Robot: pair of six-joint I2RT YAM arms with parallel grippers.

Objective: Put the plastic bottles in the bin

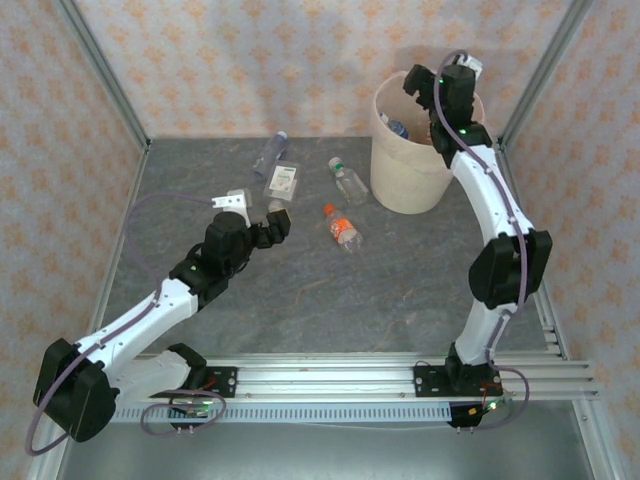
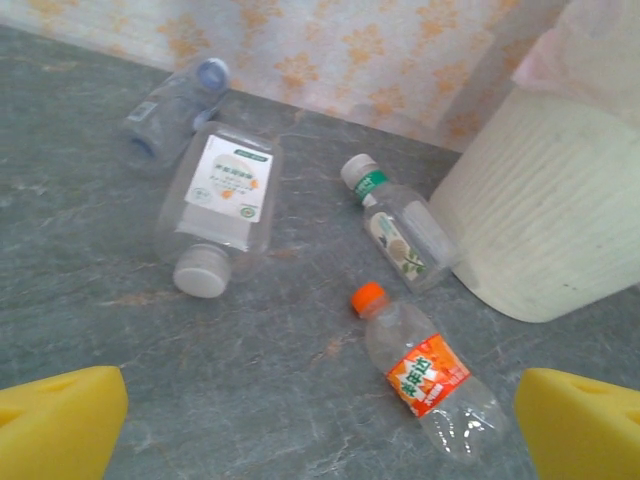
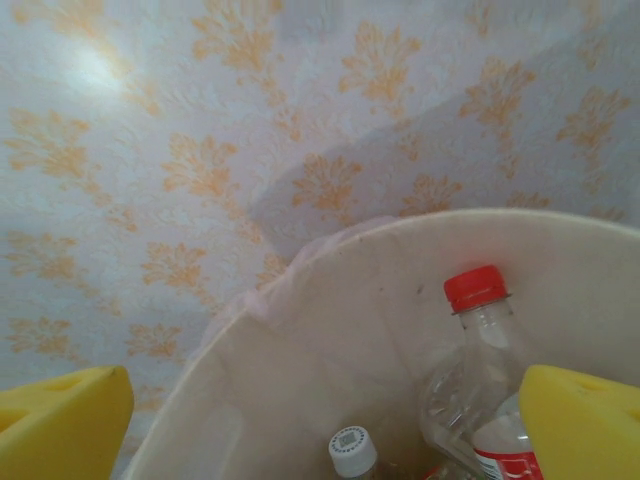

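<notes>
Four plastic bottles lie on the grey table: a blue-capped one (image 1: 270, 152) (image 2: 175, 105), a flat white-labelled one (image 1: 283, 182) (image 2: 222, 200), a green-capped one (image 1: 348, 180) (image 2: 405, 235) and an orange-capped one (image 1: 342, 227) (image 2: 425, 370). My left gripper (image 1: 262, 215) (image 2: 320, 440) hovers open, just short of them, with nothing between its yellow pads. The cream bin (image 1: 400, 185) (image 2: 540, 220) (image 3: 330, 330) stands at the back right. My right gripper (image 1: 428, 100) (image 3: 320, 430) hangs open over its mouth. Inside the bin are a red-capped bottle (image 3: 480, 350) and a white-capped one (image 3: 352, 452).
Patterned walls with metal corner posts (image 1: 100, 70) close in the table on the left, back and right. The bin sits in the back right corner, with the green-capped bottle beside its wall. Bare grey tabletop (image 1: 330, 300) stretches between the loose bottles and the arms' rail.
</notes>
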